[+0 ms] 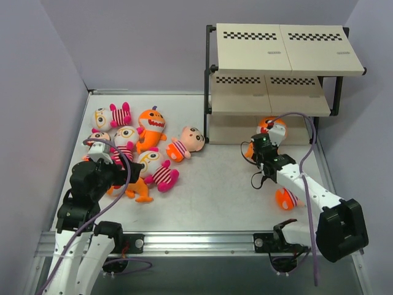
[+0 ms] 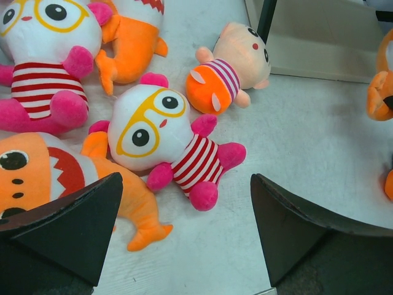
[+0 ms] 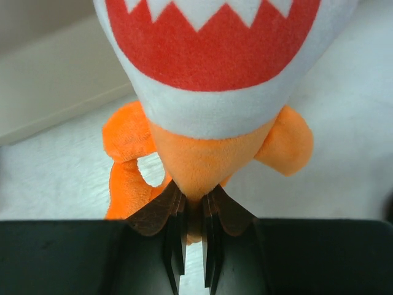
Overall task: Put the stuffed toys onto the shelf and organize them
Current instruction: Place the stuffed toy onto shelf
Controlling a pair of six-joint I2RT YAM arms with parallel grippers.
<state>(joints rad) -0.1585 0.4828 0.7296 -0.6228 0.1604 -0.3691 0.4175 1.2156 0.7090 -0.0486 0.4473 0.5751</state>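
Observation:
The shelf (image 1: 279, 46) stands at the back right, black-framed with beige boards. Just in front of its lowest board, my right gripper (image 1: 263, 146) is shut on the tail end of an orange shark (image 1: 272, 130). In the right wrist view the shark (image 3: 215, 92) shows its red toothed mouth, its narrow body pinched in the right gripper (image 3: 194, 221). My left gripper (image 1: 116, 172) hangs open over the pile of stuffed toys at the left. Below the left gripper (image 2: 184, 233) lie a glasses toy (image 2: 153, 129) and a shark (image 2: 37, 178), neither between the fingers.
A striped doll (image 1: 187, 142) lies apart from the pile, near the shelf's left leg (image 2: 265, 18). Another orange striped toy (image 1: 287, 198) lies beside the right arm's forearm. Grey walls close in the table on the left and back.

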